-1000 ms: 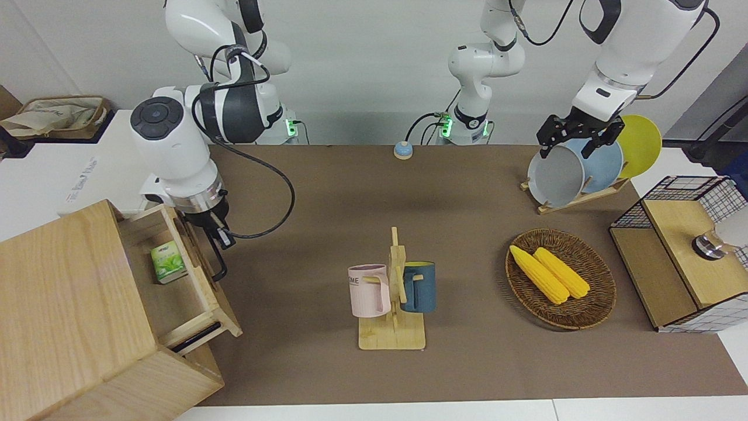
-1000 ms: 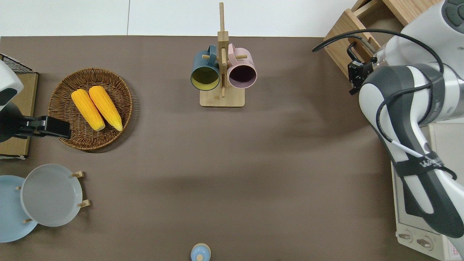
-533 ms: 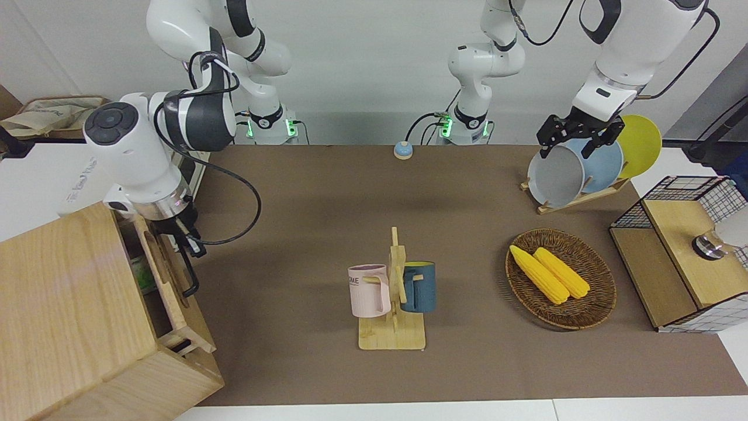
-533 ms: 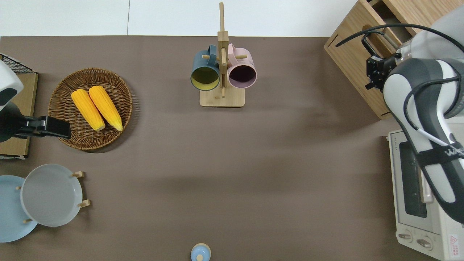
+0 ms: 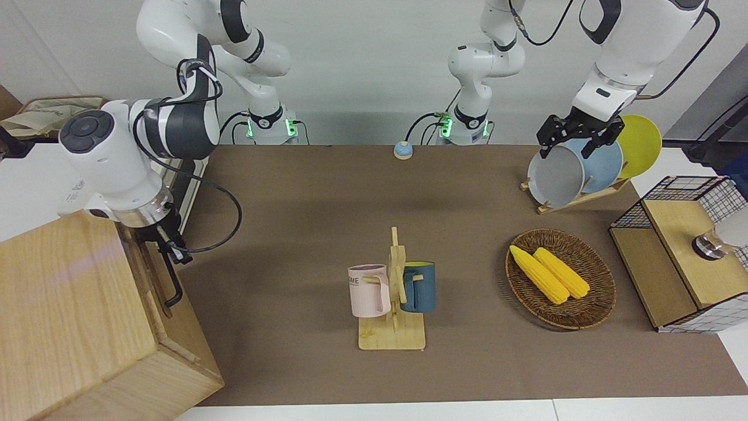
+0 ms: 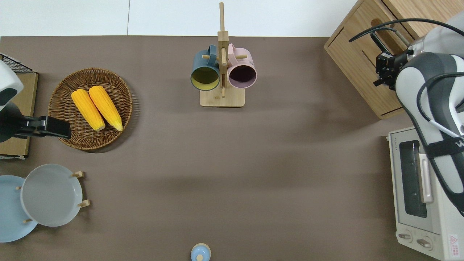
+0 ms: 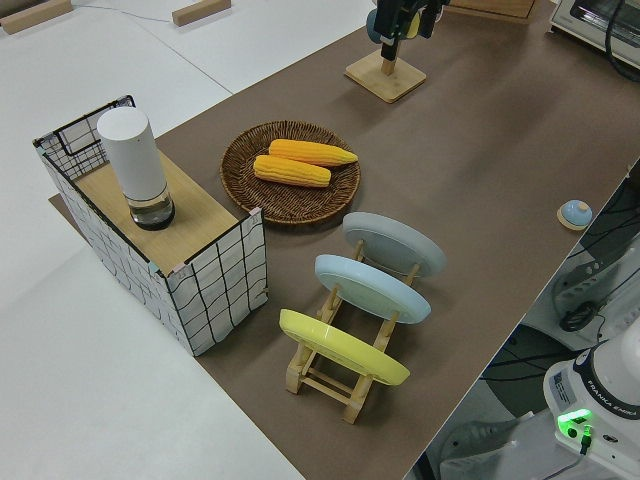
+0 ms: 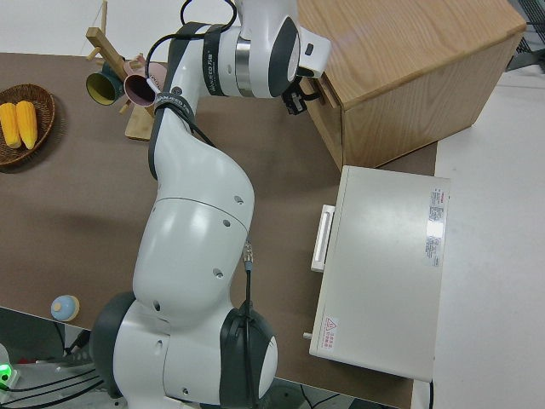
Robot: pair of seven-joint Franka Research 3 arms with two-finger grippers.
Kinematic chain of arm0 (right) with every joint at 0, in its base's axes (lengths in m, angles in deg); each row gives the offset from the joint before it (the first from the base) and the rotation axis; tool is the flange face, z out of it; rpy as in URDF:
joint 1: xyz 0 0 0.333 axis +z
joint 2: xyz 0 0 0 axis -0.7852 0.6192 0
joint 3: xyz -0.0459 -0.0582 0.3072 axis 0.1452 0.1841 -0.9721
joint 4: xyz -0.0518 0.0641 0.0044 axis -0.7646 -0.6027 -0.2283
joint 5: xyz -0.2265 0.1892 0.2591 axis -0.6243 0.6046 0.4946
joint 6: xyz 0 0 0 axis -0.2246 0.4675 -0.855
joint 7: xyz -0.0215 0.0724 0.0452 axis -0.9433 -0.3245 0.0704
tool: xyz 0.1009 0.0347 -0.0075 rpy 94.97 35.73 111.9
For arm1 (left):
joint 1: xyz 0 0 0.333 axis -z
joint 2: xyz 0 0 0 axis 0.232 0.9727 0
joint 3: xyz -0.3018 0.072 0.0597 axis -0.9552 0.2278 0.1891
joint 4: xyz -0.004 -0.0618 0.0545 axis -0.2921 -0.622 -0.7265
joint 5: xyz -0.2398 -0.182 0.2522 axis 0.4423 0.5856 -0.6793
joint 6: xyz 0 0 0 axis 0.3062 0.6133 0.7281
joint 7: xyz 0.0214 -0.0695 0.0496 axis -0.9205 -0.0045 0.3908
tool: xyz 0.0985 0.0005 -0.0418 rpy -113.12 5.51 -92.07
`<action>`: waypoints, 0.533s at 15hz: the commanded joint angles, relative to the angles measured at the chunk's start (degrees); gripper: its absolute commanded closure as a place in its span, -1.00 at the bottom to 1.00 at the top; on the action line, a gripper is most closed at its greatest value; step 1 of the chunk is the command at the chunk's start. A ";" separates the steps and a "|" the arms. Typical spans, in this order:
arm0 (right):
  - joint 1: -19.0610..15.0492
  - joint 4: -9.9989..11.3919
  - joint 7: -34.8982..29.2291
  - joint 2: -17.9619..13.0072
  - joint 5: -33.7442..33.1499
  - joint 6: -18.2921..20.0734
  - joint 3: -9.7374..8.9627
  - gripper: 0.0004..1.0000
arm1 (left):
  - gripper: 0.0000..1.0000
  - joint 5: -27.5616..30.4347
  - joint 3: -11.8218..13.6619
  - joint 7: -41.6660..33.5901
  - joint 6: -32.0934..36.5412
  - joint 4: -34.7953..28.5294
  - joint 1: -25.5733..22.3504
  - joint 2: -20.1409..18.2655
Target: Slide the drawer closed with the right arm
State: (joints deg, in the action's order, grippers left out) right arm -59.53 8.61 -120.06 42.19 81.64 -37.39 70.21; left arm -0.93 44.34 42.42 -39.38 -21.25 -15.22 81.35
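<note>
A brown table [image 5: 327,222] bears a cabinet [image 5: 76,327], oven [image 6: 417,188], mug rack [image 5: 392,336] and corn basket [image 5: 561,279].

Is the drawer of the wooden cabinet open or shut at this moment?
Shut. The drawer front lies flush with the cabinet face, with no inside showing. The right hand is at its black handle.

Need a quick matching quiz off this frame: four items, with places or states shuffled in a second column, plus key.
Items:
1. drawer
2. corn cobs
3. pink mug
4. right gripper

Places or states:
A. in the wicker basket
B. hung on the wooden rack
C. pushed in, flush with the cabinet
D. at the drawer's black handle

Pairs: 1-C, 2-A, 3-B, 4-D
</note>
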 commanded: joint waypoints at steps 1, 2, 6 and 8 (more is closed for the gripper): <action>-1.79 -2.31 1.98 1.86 -0.39 -1.28 -0.89 1.00 | -0.99 -0.98 -0.40 -0.56 1.13 1.49 -0.31 0.65; -1.53 -2.31 1.98 1.78 -0.39 -1.19 -0.90 1.00 | -0.99 -0.98 -0.40 -0.56 1.13 1.40 -0.31 0.65; -0.30 -2.22 1.98 1.07 -0.31 -0.31 -1.33 1.00 | -0.99 -0.98 -0.40 -0.56 1.13 1.49 -0.31 0.65; 0.15 -2.13 3.90 -0.15 -0.74 1.26 -3.08 1.00 | -0.99 -0.98 -0.40 -0.56 1.13 1.49 -0.31 0.65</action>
State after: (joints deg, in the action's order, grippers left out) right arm -59.53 7.86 -119.04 42.33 81.61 -37.40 69.47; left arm -0.93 44.34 42.42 -39.38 -21.25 -15.22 81.35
